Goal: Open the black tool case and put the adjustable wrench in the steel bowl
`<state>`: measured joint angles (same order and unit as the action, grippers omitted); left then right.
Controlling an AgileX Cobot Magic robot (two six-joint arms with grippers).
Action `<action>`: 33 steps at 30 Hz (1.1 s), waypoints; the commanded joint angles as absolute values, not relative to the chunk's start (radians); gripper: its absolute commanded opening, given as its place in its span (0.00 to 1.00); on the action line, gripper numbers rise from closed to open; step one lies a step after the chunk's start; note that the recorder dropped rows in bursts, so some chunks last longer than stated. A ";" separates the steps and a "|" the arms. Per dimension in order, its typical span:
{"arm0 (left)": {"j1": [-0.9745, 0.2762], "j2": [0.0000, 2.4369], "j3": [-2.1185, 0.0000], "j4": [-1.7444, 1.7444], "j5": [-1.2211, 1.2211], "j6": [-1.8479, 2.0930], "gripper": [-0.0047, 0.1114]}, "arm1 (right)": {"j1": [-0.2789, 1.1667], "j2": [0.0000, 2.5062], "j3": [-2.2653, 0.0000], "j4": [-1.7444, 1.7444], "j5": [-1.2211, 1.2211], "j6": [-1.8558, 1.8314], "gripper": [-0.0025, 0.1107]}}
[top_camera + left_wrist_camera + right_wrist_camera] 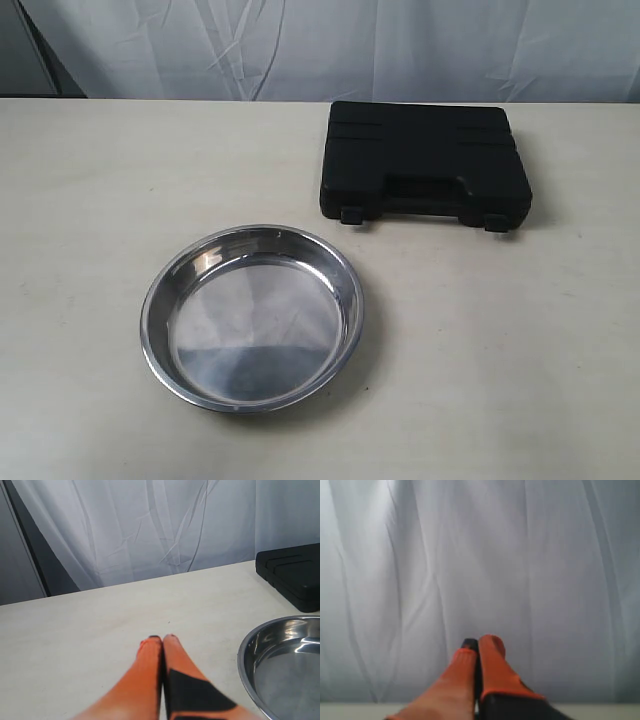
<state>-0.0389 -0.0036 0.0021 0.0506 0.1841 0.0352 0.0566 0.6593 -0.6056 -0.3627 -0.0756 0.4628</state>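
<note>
Since the flat black moulded plastic tool case (425, 150) is shut tight in the exterior view, my worry is that poking its two small latches (353, 215) just shoves the case across the smooth pale table (80, 200) instead of popping it. It sits upper right of the frame, long axis left-right, latches toward the lower edge. The adjustable wrench is presumably inside, so I can't tell how it points. Wide shiny steel bowl (150, 320) is lower centre-left, well apart.

Left wrist view: orange-fingered left gripper (162, 639) pinched together, holding nothing.

Right wrist view: right gripper (477, 644) same deal, closed and empty, facing a white curtain (545, 555).
</note>
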 commanded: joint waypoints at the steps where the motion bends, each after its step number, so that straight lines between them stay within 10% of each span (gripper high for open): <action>1: -0.043 0.000 0.000 0.047 0.178 0.030 0.04 | 0.128 1.132 -0.912 -0.457 0.383 0.283 0.01; 11: -0.043 0.000 0.000 0.047 0.178 0.030 0.04 | 0.340 1.993 -1.510 -0.159 0.855 -0.395 0.02; 16: -0.043 0.000 0.000 0.047 0.178 0.030 0.04 | 0.340 2.087 -1.595 -0.078 0.872 -0.428 0.11; 22: -0.043 0.000 0.000 0.047 0.178 0.030 0.04 | 0.340 2.102 -1.601 0.000 0.851 -0.499 0.47; 33: -0.043 0.000 0.000 0.047 0.181 0.030 0.04 | 0.340 2.191 -1.598 -0.010 0.858 -0.575 0.39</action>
<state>-0.0389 -0.0036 0.0021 0.0506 0.1841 0.0352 0.3411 2.1898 -1.5951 0.0000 0.8529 -0.5711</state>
